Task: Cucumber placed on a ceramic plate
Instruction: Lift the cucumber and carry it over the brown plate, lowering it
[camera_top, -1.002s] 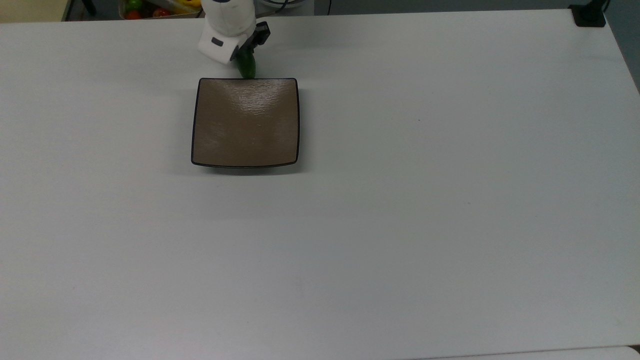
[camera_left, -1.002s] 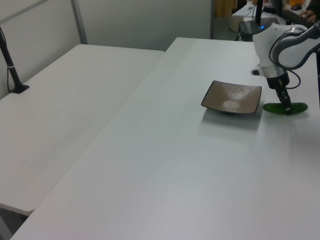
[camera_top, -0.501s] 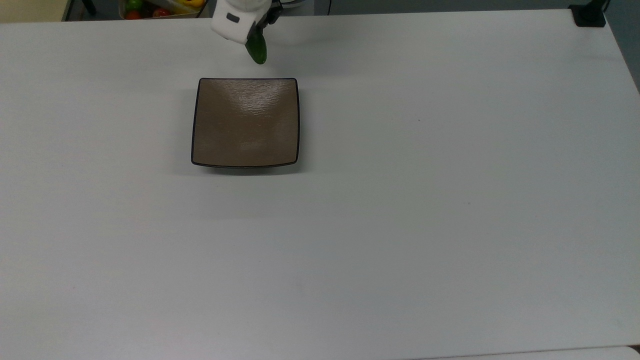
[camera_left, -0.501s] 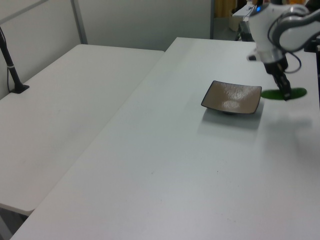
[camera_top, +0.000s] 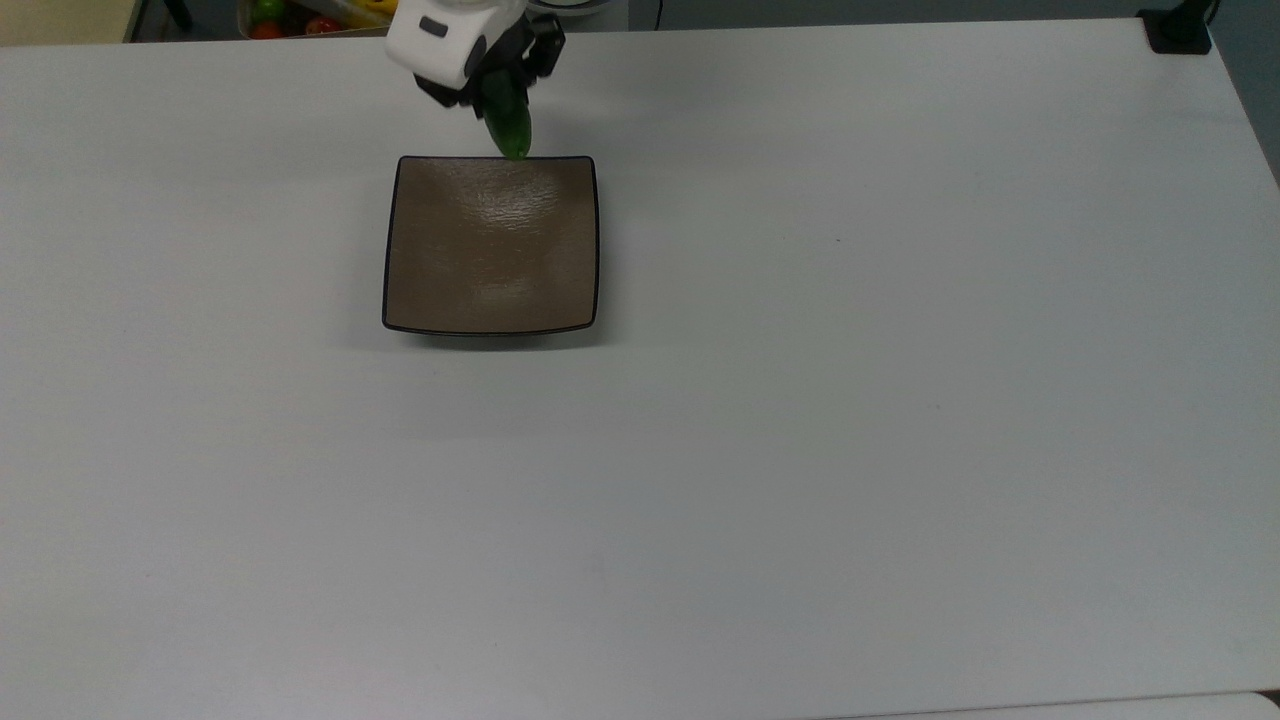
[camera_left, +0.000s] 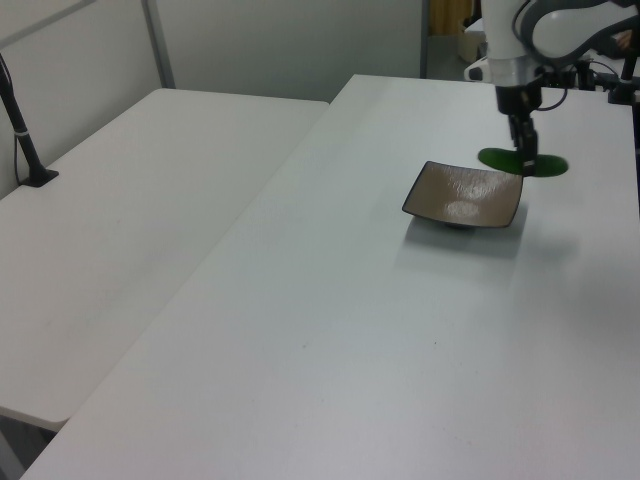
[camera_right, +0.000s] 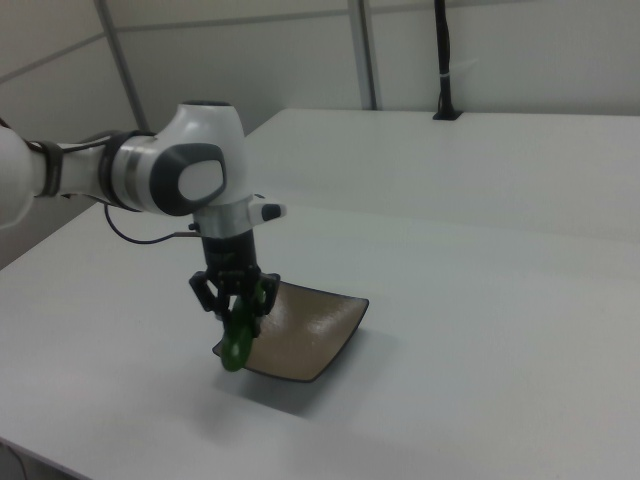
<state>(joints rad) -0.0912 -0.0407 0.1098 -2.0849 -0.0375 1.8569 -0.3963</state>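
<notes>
My gripper (camera_top: 500, 92) (camera_left: 524, 160) (camera_right: 238, 310) is shut on the dark green cucumber (camera_top: 510, 128) (camera_left: 522, 161) (camera_right: 238, 340), which hangs in the air off the table. The square glossy brown ceramic plate (camera_top: 490, 245) (camera_left: 464, 195) (camera_right: 305, 332) sits on the white table. In the top view the cucumber's lower tip reaches the plate's top edge. In the left view the cucumber lies level just past the plate's far right corner. In the right view it hangs in front of the plate's left corner.
A bin of coloured fruit (camera_top: 310, 15) stands beyond the table's edge at the top view's upper left. A black post base (camera_top: 1178, 30) sits at the table's far right corner. A second white table (camera_left: 130, 220) adjoins on the left view's left.
The gripper lifted the cucumber off the table, then carried it toward the plate, so its tip now overlaps the plate's top edge in the top view.
</notes>
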